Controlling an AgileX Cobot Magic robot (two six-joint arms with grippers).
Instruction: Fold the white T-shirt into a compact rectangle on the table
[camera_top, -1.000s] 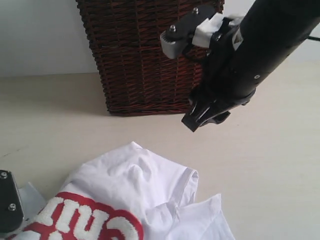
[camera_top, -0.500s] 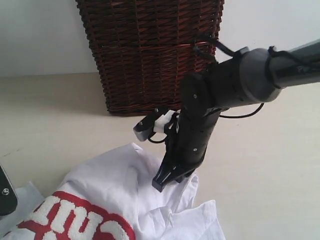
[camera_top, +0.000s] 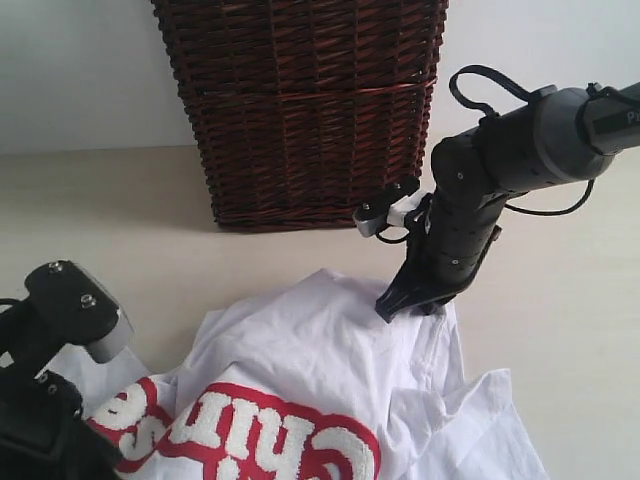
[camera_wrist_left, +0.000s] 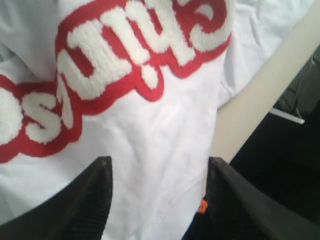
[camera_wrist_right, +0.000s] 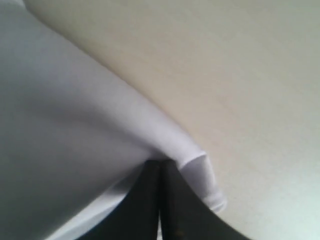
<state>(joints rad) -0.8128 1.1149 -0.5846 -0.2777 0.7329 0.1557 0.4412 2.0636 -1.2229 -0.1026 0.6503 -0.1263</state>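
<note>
While the right gripper (camera_top: 390, 308) pinches an edge of the white T-shirt (camera_top: 300, 370) crumpled on the table (camera_top: 120, 220) and the left gripper (camera_wrist_left: 157, 169) hovers spread, flattening seems underway, so next it needs pulling taut.

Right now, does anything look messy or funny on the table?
Yes: the white T-shirt lies rumpled and bunched on the table, not flat, with the edge nearest the wicker basket pinched by the right end effector. Nothing looks torn or spilled.
</note>
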